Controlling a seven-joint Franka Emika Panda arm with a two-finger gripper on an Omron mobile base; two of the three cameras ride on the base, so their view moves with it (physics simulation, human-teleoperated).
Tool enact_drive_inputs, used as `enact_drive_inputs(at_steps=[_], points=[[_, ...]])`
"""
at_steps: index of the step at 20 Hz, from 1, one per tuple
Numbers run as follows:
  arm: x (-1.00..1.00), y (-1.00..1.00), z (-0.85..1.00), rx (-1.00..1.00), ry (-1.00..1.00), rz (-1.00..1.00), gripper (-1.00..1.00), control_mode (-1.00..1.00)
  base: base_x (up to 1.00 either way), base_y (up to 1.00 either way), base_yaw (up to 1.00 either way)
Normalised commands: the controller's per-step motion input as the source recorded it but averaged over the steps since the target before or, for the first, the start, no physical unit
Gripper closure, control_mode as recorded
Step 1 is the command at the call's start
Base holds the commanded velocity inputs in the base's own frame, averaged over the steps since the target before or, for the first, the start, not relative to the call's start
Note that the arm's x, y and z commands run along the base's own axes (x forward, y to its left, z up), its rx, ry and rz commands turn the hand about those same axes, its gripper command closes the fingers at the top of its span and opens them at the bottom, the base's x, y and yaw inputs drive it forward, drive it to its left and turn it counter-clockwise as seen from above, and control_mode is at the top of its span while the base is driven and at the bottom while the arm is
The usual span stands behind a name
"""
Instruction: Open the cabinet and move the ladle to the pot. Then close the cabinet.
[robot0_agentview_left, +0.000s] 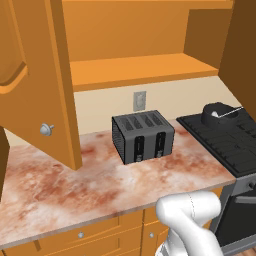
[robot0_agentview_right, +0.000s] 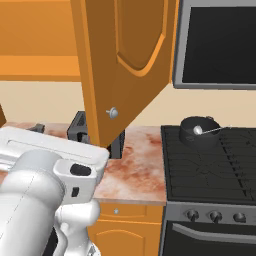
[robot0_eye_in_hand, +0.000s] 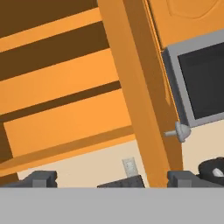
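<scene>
Both doors of the cabinet (robot0_agentview_left: 135, 70) stand open: the left door (robot0_agentview_left: 35, 85) with its knob (robot0_agentview_left: 46, 129), and the right door (robot0_agentview_right: 125, 65) with its knob (robot0_agentview_right: 113, 113). The cabinet shelf (robot0_agentview_left: 142, 70) is bare. On the stove sits the pot (robot0_agentview_left: 217, 116) (robot0_agentview_right: 199, 131), and the ladle (robot0_agentview_left: 227, 112) (robot0_agentview_right: 210, 130) rests in it with its handle sticking out to the right. My gripper (robot0_eye_in_hand: 111, 180) is open and empty, facing the right door's edge (robot0_eye_in_hand: 148, 109) and its knob (robot0_eye_in_hand: 181, 131). The pot (robot0_eye_in_hand: 213, 168) is partly visible at the lower right of the hand view.
A black toaster (robot0_agentview_left: 142, 136) stands on the marble counter (robot0_agentview_left: 75, 185) under the cabinet. The stove (robot0_agentview_right: 210, 160) lies to the right, with a microwave (robot0_agentview_right: 220, 45) above it. A wall outlet (robot0_agentview_left: 139, 101) is behind the toaster. Orange drawers (robot0_agentview_left: 100, 235) run below the counter.
</scene>
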Motion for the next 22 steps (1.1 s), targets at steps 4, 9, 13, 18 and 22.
enact_drive_inputs(at_steps=[4, 9, 13, 18, 22], points=[[-0.38, -0.24, 0.0, 0.06, -0.24, 0.0, -1.0, -1.0, 0.0, 0.0, 0.0], [-0.1, -0.32, 0.0, 0.04, -0.16, 0.0, -1.0, -1.0, 0.0, 0.0, 0.0], [0.21, -0.39, -0.03, 0.05, -0.06, 0.01, -1.0, -1.0, 0.0, 0.0, 0.0], [0.44, -0.37, -0.12, 0.11, 0.0, 0.07, -1.0, -1.0, 0.0, 0.0, 0.0], [0.59, -0.39, -0.1, 0.18, 0.0, 0.1, -1.0, -1.0, 0.0, 0.0, 0.0]])
